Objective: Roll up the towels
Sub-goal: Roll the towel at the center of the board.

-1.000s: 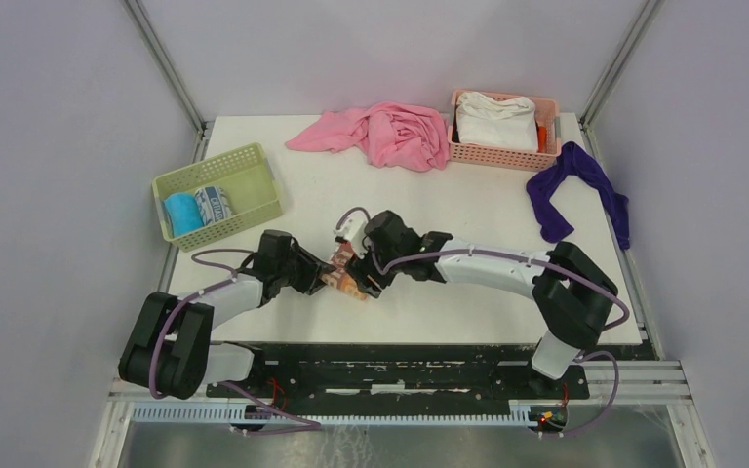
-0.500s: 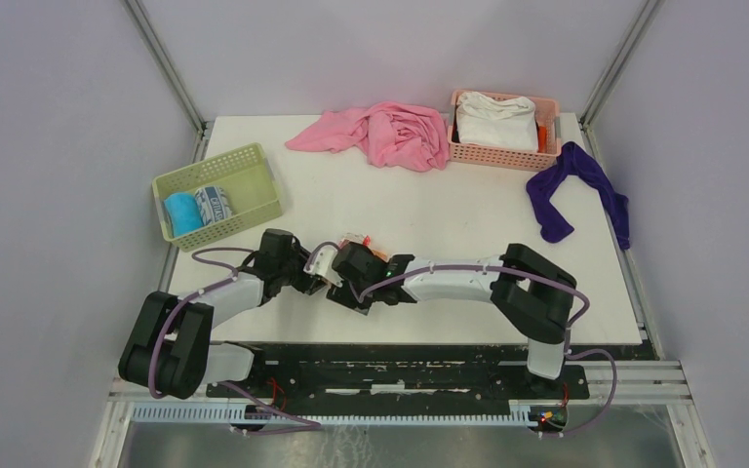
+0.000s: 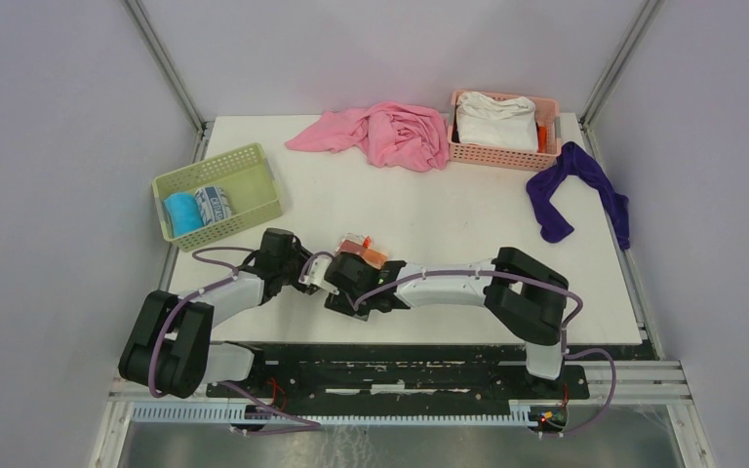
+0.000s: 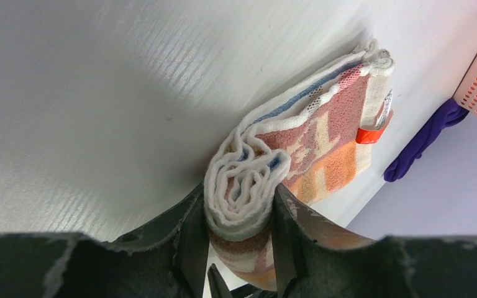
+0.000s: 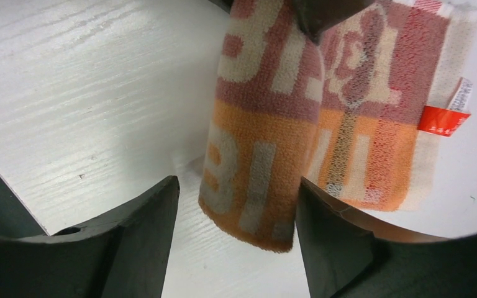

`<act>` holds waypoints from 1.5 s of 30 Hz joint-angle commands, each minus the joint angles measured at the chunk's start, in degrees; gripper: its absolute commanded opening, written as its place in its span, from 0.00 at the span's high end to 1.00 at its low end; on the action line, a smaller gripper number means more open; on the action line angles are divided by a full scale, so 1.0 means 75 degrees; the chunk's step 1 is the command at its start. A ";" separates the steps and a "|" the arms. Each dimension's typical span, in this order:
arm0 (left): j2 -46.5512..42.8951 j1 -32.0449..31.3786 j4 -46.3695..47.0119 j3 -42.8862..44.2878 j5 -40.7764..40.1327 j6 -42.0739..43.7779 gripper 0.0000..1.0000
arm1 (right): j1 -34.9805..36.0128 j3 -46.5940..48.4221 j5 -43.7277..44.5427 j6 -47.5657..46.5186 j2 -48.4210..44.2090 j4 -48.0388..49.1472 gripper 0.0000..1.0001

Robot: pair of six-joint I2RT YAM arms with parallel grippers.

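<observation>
**Left wrist.** Left fingers (image 4: 194, 230) are closed tight on the coiled end of the lettered towel (image 4: 323, 136), pinching the spiral from both sides. The unrolled tail trails away flat on the table (image 4: 99, 93), with an orange tag at its far edge.

**Right wrist.** Right fingers (image 5: 143, 230) stand apart, straddling the lower end of the same roll. There is a clear gap on one side, and the other finger sits just beside the cloth or touches it. They have hold of nothing. The tail lies beside the roll.

**Top external.** Both arms meet near the front middle of the table, over the lettered towel. The green basket (image 3: 254, 161) at the left holds the blue towel (image 3: 181, 213) and the printed towel (image 3: 215, 205), both rolled and lying side by side.

**Progress (my reading).** Two of the three towels are rolled and put away. The third is partly wound. Its tail is yet to be taken up, and it probably goes into the green basket after that.

**Count.**
- Towels: three.
- Baskets: two, the green one and a pink basket (image 3: 502, 156) at the far right.
- White cloth (image 3: 495, 119): one, inside the pink basket.
- Pink cloth (image 3: 390, 132): one, at the far edge.
- Purple cloth (image 3: 575, 185): one, at the right.
- Arms: two.
</observation>
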 commanded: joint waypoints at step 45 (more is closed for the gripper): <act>-0.1691 0.0112 -0.0554 -0.0226 -0.0732 0.0434 0.23 | -0.1657 0.0640 -0.6286 0.0823 0.0586 -0.0587 0.84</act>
